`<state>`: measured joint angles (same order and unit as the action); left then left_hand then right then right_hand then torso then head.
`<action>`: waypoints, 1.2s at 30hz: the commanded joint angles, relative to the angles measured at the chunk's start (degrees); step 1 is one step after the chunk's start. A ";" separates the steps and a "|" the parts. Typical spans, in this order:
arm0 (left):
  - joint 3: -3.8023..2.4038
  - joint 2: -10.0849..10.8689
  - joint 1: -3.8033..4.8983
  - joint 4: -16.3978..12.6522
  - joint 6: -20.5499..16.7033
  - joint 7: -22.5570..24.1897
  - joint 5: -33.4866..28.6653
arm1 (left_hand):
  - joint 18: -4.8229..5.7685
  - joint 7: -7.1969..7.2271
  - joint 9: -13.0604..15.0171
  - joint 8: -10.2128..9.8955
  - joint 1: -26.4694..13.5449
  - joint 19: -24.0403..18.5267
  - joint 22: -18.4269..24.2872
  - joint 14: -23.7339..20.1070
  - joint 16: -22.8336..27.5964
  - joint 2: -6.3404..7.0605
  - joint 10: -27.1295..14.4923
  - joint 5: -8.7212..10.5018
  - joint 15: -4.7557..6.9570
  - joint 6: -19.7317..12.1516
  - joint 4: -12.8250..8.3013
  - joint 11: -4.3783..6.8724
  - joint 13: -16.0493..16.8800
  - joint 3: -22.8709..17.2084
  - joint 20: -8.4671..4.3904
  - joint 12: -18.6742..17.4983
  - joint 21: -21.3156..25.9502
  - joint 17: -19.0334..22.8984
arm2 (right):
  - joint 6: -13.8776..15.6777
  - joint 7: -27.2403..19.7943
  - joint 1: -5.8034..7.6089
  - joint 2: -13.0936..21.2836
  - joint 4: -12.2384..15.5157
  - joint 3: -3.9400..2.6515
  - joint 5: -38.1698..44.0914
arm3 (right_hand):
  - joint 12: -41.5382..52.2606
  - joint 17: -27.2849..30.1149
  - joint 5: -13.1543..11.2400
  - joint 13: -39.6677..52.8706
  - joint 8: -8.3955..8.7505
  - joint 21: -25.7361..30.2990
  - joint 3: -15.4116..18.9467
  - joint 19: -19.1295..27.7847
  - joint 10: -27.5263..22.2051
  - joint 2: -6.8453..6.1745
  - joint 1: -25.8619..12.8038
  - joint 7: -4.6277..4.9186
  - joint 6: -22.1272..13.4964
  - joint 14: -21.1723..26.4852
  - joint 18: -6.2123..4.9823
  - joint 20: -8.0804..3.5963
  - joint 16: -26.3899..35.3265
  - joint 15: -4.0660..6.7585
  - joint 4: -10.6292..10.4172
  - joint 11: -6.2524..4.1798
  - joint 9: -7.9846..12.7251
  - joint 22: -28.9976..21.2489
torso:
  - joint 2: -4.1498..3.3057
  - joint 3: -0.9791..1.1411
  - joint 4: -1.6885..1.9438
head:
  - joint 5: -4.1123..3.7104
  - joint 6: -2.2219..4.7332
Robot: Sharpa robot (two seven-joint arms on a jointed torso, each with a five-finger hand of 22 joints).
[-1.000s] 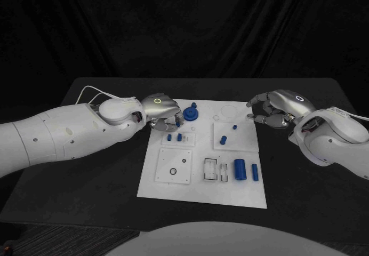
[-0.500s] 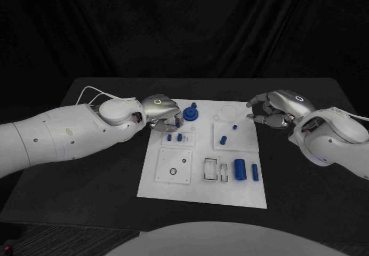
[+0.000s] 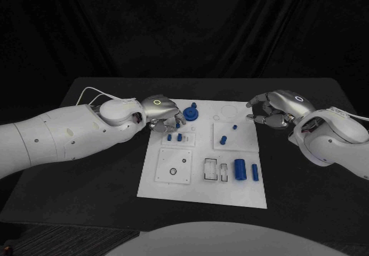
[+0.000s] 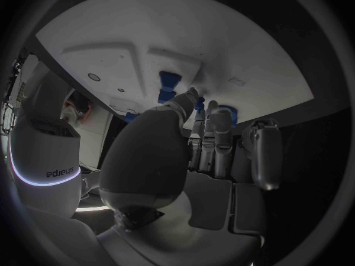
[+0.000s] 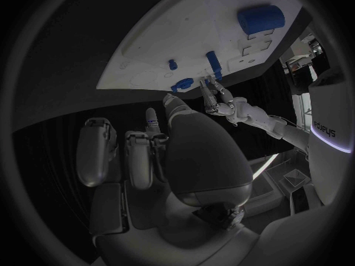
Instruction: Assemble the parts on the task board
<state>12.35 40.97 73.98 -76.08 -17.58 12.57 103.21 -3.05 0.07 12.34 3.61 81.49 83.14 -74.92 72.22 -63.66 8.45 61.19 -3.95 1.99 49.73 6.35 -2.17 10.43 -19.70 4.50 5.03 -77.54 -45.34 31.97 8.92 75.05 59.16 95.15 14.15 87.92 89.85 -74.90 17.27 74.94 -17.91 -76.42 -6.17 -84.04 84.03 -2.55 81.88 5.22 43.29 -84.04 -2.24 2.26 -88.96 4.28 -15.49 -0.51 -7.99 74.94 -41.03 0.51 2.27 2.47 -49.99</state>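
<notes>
The left arm reached in from the left, its white forearm running toward the far middle of the scene, and ended in the left robot hand (image 3: 161, 111), which was turned palm-down with its fingers (image 4: 201, 137) curled downward and held close together. Whether those fingers pinched anything could not be told. The right arm came in from the right edge, bent at the wrist, and the right robot hand (image 3: 273, 109) hung at the far right with its fingers (image 5: 138, 158) curled inward, holding nothing visible.
</notes>
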 commanded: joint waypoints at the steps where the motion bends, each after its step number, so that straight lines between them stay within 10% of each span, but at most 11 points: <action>1: -0.05 -0.07 -0.10 0.08 -0.08 -2.11 -0.04 | 0.15 0.27 -0.36 -0.05 -0.81 -0.45 -11.19 -0.27 0.33 0.10 -0.77 0.61 -0.28 -1.41 0.28 -0.09 -0.07 0.35 0.13 -0.46 0.37 0.22 | -0.26 1.02 -0.15 0.12 0.15 -0.03 0.16 | 0.15 -13.78 -0.37 15.06 0.23 0.27 -0.32 -0.24 5.97 -0.02 0.45 0.05 0.34 -5.61 -0.85 0.32 0.20 -0.51 0.11 0.30 0.05 10.95 | -0.01 0.01 0.00 | -0.07 -0.01; 14: -0.05 1.00 -0.14 1.47 -6.85 -2.28 -0.04 | 0.03 1.26 -1.03 0.64 -1.74 -0.68 -11.06 -0.68 0.71 -0.32 -1.01 0.86 -0.33 -3.34 0.77 0.14 0.55 1.58 0.29 0.10 0.99 1.09 | 0.11 1.15 -0.13 0.76 0.73 -0.04 0.16 | 0.15 -13.69 -0.39 15.06 0.24 0.37 -0.32 -0.20 5.97 -0.06 0.47 0.06 0.39 -5.58 -0.87 0.33 0.29 -0.52 0.11 0.31 0.09 10.92 | 0.01 0.01 -0.01 | -0.29 -0.01; 20: -0.06 3.59 0.10 2.05 -9.85 -0.13 -8.42 | -1.17 1.73 -0.77 1.82 -1.35 -4.45 -9.24 -6.58 7.74 -0.61 -0.21 0.97 0.08 -0.85 1.10 1.46 1.61 1.13 0.52 1.05 7.41 9.95 | 0.33 1.60 0.44 1.50 1.70 -0.05 0.16 | 0.15 -12.17 -0.36 15.06 0.25 2.36 -0.48 0.62 5.97 -0.13 0.75 0.09 0.69 -5.14 -1.28 0.36 1.74 -0.54 0.10 0.33 0.31 10.34 | 0.03 -0.06 0.03 | -0.64 -0.01; 25: -0.07 6.16 1.31 3.08 -3.58 8.16 -31.69 | -5.22 -3.16 -0.95 2.74 0.40 -27.97 -1.73 -21.98 16.28 -0.10 -7.69 -1.61 -3.76 1.17 0.93 -1.05 3.60 1.01 2.37 2.49 38.81 12.71 | -0.15 2.47 2.52 1.26 2.20 -0.05 0.16 | -1.27 -12.43 -0.32 13.50 0.37 2.22 -0.68 0.51 4.43 -0.06 0.96 0.05 0.74 -5.22 -1.23 0.34 1.50 -0.49 -0.01 0.28 0.56 10.39 | 0.13 -0.16 -0.11 | -0.66 -0.01; 30: -0.06 9.23 2.88 3.14 6.86 14.27 -50.24 | -4.00 -3.56 -1.65 2.05 0.82 -49.42 2.69 -40.89 25.35 -1.62 -19.54 -3.30 -3.93 -1.34 1.96 -0.26 6.20 7.03 3.88 6.12 57.02 15.20 | -1.02 3.41 4.99 0.81 2.53 -0.05 0.41 | -5.75 -12.24 -0.25 8.97 0.52 2.40 -1.07 0.39 0.51 -0.14 1.29 -0.08 1.14 -5.20 -1.23 0.19 1.68 -0.31 -0.38 0.09 1.16 10.40 | 0.29 -0.30 -0.07 | -0.60 -0.01; 33: -0.06 10.59 3.55 2.57 11.27 16.63 -62.18 | -3.90 -4.15 -1.87 1.88 0.30 -53.07 6.19 -46.26 31.37 -2.91 -24.27 -3.45 -4.40 -3.16 3.54 -1.20 7.67 10.82 4.56 9.14 62.70 18.50 | -3.82 3.89 6.36 0.38 2.47 -0.05 0.59 | -7.63 -12.10 -0.28 7.19 0.57 2.50 -1.20 0.37 -0.89 -0.23 1.41 -0.13 1.22 -5.18 -1.24 0.12 1.81 -0.27 -0.46 0.02 1.35 10.40 | 0.44 -0.40 0.01 | -0.50 0.00; 36: -0.05 11.36 3.90 1.57 13.60 17.80 -74.79 | -4.46 -5.45 -2.02 1.96 -2.70 -55.52 12.45 -49.64 38.91 -5.50 -31.76 -6.09 -6.18 -6.66 7.40 -2.76 7.36 16.97 6.00 12.67 70.38 23.85 | -9.44 5.10 7.71 -0.50 2.08 -0.05 0.69 | -25.98 -9.87 -0.03 -8.52 -0.92 4.32 -2.27 1.06 -15.33 -0.64 2.65 -0.35 4.23 -4.52 -1.59 0.02 3.98 -0.33 -0.42 -0.23 0.97 9.94 | 0.56 -0.29 0.03 | -0.36 0.82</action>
<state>12.34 52.45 77.67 -73.93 -10.77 24.84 49.33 -8.01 -5.21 10.37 5.42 79.32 28.15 -63.66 23.25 -26.16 3.56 30.81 -9.53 -3.92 43.70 13.01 -4.65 18.00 -3.84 10.21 16.96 -8.63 -22.51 28.80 11.24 82.51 58.82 97.33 14.13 88.02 68.20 -74.90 17.27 70.65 -18.34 -72.47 -8.18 -83.32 71.82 -3.24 83.95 4.93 46.72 -84.04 -3.15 2.25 -85.43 4.28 -15.91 -0.72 -6.77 74.91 -40.65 0.19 2.25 2.02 -49.64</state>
